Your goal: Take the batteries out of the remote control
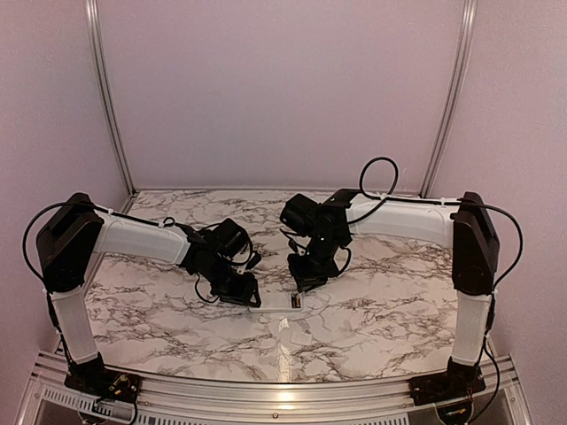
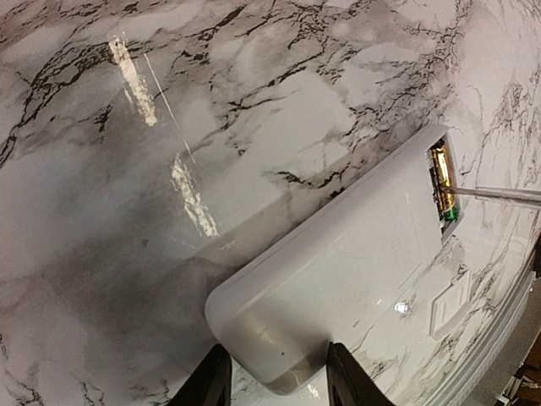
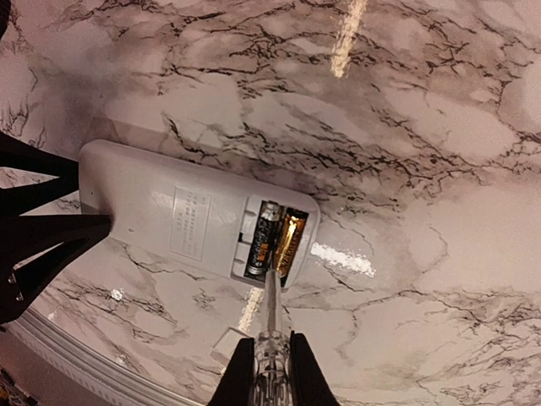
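Note:
The white remote control (image 3: 169, 211) lies back-up on the marble table, its battery recess open. Two batteries sit side by side in the recess, one dark (image 3: 264, 238) and one copper-gold (image 3: 290, 241). My right gripper (image 3: 269, 351) is shut on a slim tool with a clear handle (image 3: 270, 321), whose tip rests at the recess edge against the batteries. My left gripper (image 2: 277, 359) clamps the opposite end of the remote (image 2: 355, 254), one finger on each side. In the top view the remote (image 1: 276, 308) lies between both grippers.
The small white cover piece (image 3: 226, 345) lies on the table just beside the remote, near the front edge; it also shows in the left wrist view (image 2: 448, 302). A metal rail (image 3: 101, 364) runs along the table's near edge.

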Robot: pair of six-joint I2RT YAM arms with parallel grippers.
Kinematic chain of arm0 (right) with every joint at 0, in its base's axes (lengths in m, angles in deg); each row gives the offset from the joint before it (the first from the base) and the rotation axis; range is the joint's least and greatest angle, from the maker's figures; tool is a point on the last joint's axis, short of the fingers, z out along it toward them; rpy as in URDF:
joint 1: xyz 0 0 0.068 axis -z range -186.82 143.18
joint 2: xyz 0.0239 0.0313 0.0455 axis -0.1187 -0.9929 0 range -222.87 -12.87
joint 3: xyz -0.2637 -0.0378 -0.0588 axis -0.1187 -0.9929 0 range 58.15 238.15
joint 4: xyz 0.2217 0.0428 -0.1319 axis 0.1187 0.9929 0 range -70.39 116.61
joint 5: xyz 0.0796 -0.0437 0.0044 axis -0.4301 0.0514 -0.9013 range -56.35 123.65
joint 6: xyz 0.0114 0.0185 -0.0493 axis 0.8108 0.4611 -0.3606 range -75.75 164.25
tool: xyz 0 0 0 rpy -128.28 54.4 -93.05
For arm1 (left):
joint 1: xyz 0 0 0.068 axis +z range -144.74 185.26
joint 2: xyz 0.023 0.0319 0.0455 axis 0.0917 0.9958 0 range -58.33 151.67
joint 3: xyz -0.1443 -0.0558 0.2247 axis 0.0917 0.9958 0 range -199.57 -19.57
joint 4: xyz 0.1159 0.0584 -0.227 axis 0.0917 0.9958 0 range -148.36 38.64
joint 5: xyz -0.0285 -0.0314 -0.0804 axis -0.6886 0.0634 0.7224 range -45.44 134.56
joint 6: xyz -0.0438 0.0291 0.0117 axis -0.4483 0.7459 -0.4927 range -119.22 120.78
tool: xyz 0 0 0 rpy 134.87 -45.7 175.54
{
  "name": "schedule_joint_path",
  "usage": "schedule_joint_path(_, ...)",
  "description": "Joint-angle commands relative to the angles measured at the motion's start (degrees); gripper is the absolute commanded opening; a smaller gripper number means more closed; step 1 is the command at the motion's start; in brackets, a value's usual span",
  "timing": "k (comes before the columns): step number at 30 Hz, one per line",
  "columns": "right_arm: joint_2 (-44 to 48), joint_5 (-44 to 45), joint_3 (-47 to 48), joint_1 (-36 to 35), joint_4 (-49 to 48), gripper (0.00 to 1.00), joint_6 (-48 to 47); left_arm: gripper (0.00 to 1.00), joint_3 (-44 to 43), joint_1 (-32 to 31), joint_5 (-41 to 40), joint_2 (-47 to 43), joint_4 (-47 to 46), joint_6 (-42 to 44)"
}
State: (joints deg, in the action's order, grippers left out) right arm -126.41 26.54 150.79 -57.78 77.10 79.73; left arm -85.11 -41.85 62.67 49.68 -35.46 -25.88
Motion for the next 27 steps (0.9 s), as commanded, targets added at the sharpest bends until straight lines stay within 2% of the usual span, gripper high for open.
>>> schedule_joint_path(1,-1.2,0.7,1.3,-0.4,-0.5,0.0,-1.0,0.4,-1.3,-0.1,0.1,0.5,-0.4,-0.2)
schedule_joint_path(16,-1.2,-1.2,-1.2,-0.4,-2.9,0.0,-2.2,0.39,-2.0,-0.2,0.3,0.9,0.0,0.1)
schedule_joint_path(27,1.1,-5.1,-7.4,0.1,-8.8,0.0,-2.6,0.38,-1.8,-0.2,0.2,1.2,0.3,0.2)
